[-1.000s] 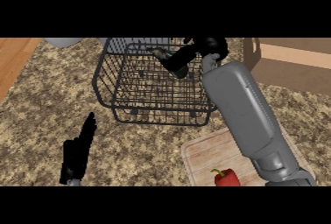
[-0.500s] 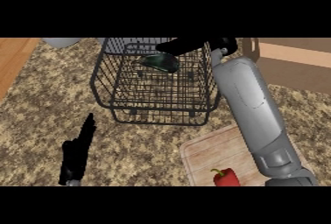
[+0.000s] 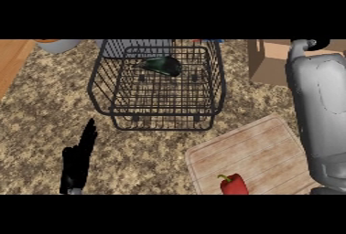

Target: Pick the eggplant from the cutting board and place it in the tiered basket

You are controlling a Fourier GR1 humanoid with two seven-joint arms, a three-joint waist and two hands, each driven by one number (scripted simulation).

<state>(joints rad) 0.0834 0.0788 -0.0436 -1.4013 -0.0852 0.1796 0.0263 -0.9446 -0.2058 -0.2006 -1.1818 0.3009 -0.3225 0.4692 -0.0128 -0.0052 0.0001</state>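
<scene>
Lying in tiered basket (image 3: 159,98) at upper centre, eggplant (image 3: 161,65) already off cutting board (image 3: 253,157). Likely light, smooth-skinned, slippery; best held across middle. Left hand (image 3: 79,157) lower left, fingers straight, released. Right hand's fingers: cannot tell.

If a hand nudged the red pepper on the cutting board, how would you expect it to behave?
The red pepper lies on its side, rounded, so it would probably roll. Its glossy skin may be slippery. The flat cutting board would not stop it.

Black wire basket (image 3: 111,87), wooden board (image 3: 263,151)
</scene>
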